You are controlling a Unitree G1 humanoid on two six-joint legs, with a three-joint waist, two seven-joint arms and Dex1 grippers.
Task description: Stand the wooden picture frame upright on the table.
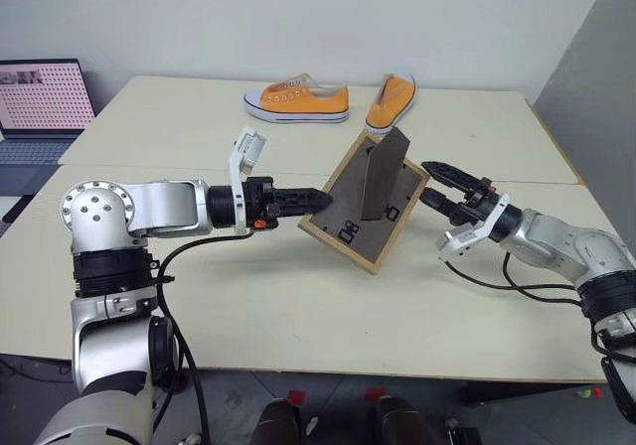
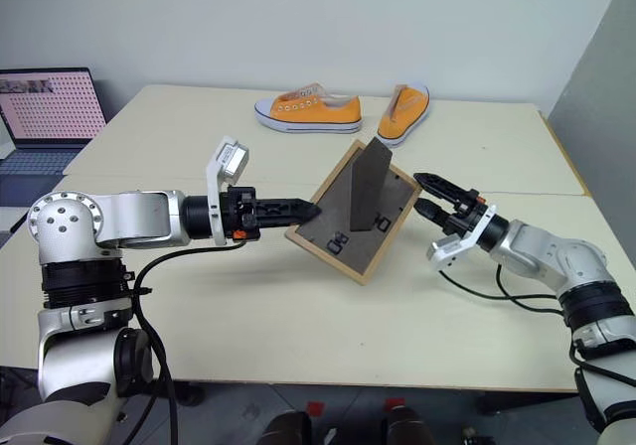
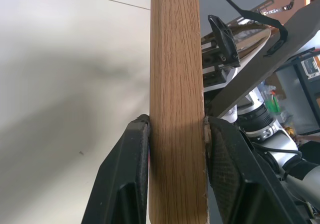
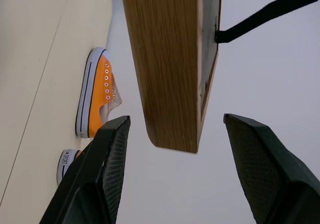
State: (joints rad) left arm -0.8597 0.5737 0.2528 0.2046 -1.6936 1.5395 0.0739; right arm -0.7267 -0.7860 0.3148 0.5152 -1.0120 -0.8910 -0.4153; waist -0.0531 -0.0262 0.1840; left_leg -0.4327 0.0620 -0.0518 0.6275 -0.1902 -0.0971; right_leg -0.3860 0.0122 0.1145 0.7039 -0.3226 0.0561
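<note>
The wooden picture frame is held clear above the table, over the near slab just in front of the seam, roughly midway between the left and right edges. It is tilted, its dark back board facing the camera and its fold-out stand swung out from the board.

The left gripper is clamped on the frame's left wooden edge; in the left wrist view both fingers press against opposite faces of the wood.

The right gripper sits just beside the frame's right corner with its jaws spread wide. In the right wrist view the frame's corner lies between the fingers with a clear gap on each side, touching neither.

Two orange sneakers lie on the far slab near its back edge. A laptop stands beyond the table's left edge.
</note>
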